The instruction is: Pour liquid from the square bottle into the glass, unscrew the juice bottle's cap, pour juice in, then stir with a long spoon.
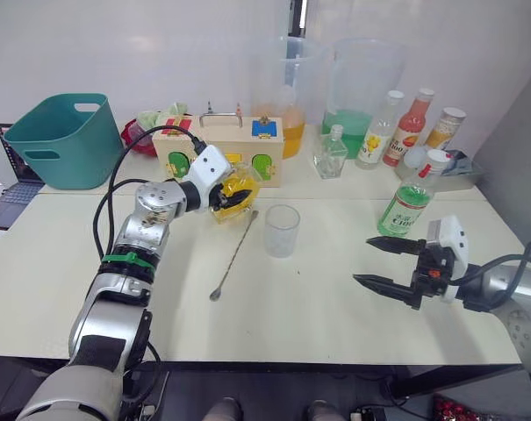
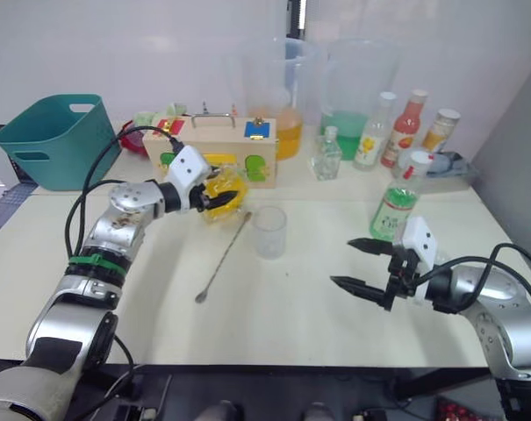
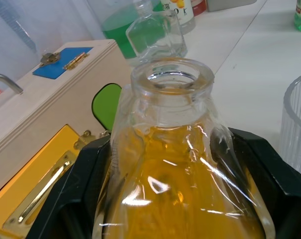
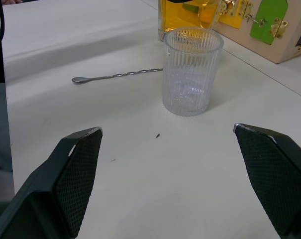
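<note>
Squat clear glass square bottle (image 1: 237, 191) of yellow liquid (image 3: 182, 199) sits left of centre in the head view, pinched between the left gripper's (image 1: 231, 199) black jaws just in front of a wooden latch box (image 1: 219, 149). Right of it, the small ribbed clear glass (image 1: 282, 230) stands on the white bench (image 1: 318, 307), with the thin silver long spoon (image 1: 234, 255) lying between. At lower right, the right gripper (image 1: 381, 263) hovers, jaws spread wide.

Bright, even indoor light from overhead. Soft, faint shadows on the white table (image 1: 335, 307); wall (image 1: 116, 44) nearly washed out. Small glare streaks on the square bottle (image 3: 175, 199) in the left wrist view, background there soft. Head views sharp centrally, slight bending toward the edges.
</note>
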Tool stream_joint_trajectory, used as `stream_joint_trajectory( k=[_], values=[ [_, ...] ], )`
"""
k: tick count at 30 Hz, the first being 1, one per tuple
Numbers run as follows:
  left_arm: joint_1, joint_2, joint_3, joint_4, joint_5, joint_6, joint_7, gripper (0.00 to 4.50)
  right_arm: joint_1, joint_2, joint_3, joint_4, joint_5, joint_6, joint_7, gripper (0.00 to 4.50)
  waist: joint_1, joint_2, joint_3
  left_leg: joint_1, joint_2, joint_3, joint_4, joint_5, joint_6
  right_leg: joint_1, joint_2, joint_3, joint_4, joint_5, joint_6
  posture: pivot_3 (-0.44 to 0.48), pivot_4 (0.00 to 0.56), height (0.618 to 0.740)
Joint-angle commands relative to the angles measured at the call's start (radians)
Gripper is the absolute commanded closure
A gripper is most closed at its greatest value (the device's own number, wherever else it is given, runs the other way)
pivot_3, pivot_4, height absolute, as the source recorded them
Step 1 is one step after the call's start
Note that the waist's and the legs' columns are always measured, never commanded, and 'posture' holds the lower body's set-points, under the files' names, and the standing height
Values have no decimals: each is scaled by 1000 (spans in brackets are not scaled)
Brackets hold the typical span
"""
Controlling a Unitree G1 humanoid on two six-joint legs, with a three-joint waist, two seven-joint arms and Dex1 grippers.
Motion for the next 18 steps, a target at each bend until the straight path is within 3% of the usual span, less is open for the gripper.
stream_joint_trajectory(
  k=[1,8,18],
  values=[
    [-86,-14,12,-21,16,-93,33,1701,8,0,-39,-42,19,0,-22,8,-1,0,0,0,0,0,0,0,0,0,0,0,0,0,0,0,150,740],
    [-81,-48,-40,15,134,-311,131,1701,46,9,-52,-81,25,10,-65,8,4,-1,1,-2,0,0,2,0,0,-1,0,0,0,0,0,0,150,740],
    [-74,-68,-73,87,218,-456,223,1701,37,9,-55,-90,59,40,-93,8,5,-1,1,-2,0,0,2,0,0,-1,0,0,1,0,0,0,150,740]
  ],
)
